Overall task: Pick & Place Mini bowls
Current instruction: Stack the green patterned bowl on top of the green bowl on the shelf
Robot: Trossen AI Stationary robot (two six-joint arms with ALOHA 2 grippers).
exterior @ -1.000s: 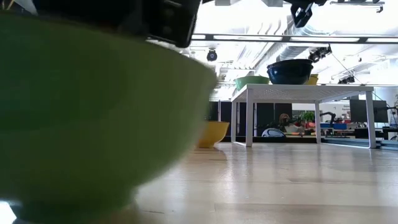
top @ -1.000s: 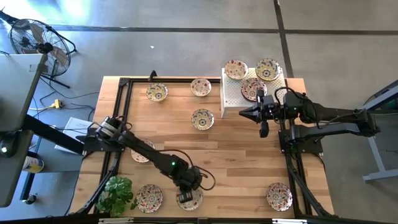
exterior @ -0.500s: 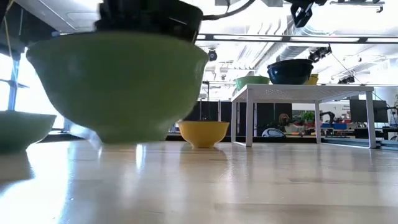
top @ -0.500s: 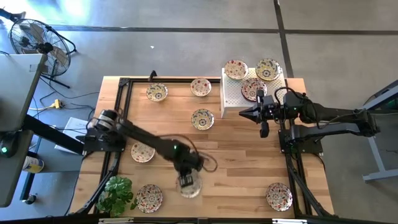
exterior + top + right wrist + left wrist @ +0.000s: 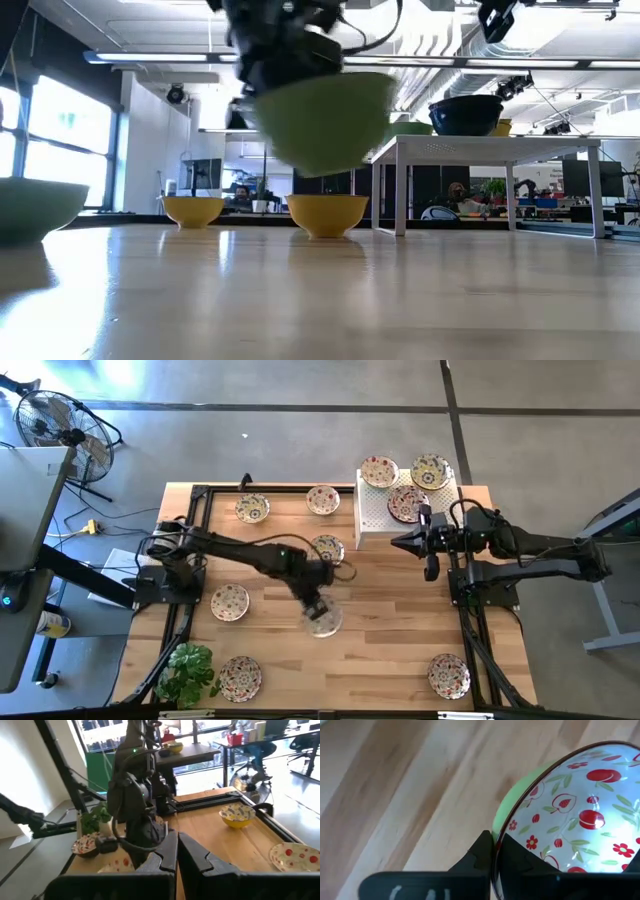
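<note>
One small glazed ceramic bowl, green outside with red fruit print inside (image 5: 570, 815), hung clamped by its rim in your left tool (image 5: 318, 612): stiff, slippery, breakable. Your right tool (image 5: 397, 543) waited, fingers nearly together.

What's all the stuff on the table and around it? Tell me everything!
held bowl: one, flowery inside, green outside, in the air over the table's middle
bowls on the stand: three, flowery
bowls on the table: six, flowery, spread around
stand: one, white, far right side of the table
table: one, light wood
plant: one, green, near left corner
fan: one, dark, on the floor
left tool: dark, shut on the held bowl
right tool: dark, shut, beside the stand
</note>
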